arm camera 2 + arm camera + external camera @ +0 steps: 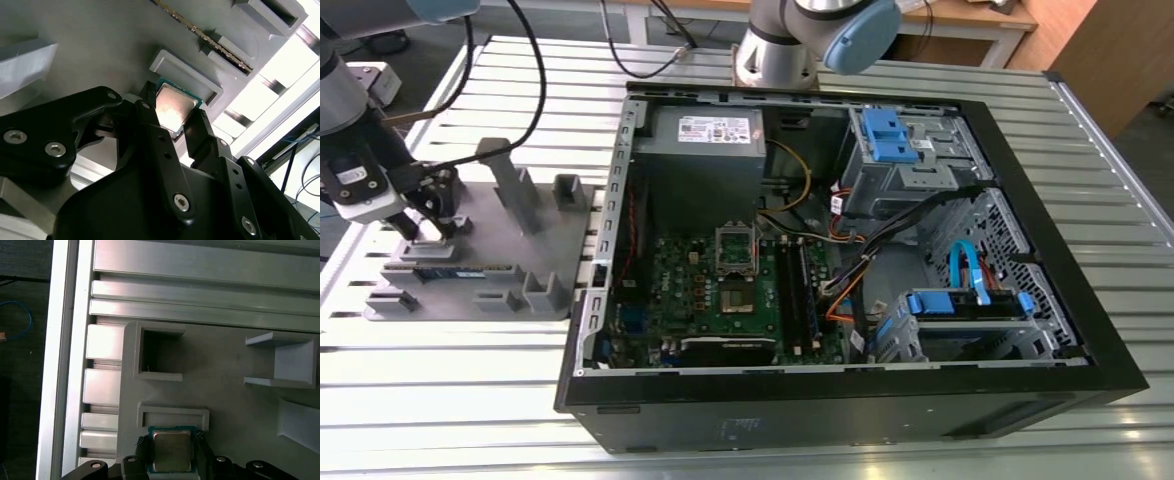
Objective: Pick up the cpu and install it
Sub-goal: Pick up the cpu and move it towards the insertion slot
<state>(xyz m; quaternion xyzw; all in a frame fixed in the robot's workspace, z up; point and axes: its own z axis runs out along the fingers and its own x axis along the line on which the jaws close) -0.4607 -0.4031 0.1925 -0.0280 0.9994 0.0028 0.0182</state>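
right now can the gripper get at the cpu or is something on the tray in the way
Probably yes. The gripper is down at the tray; its fingers sit on either side of the cpu and look closed on its edges. Nothing lies between them.

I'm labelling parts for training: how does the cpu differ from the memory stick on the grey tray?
The cpu is a small square with a silvery top; the memory stick is long and thin. The cpu sits between the fingers of the gripper; the memory stick lies apart from it, untouched. Both are at the grey holder tray.
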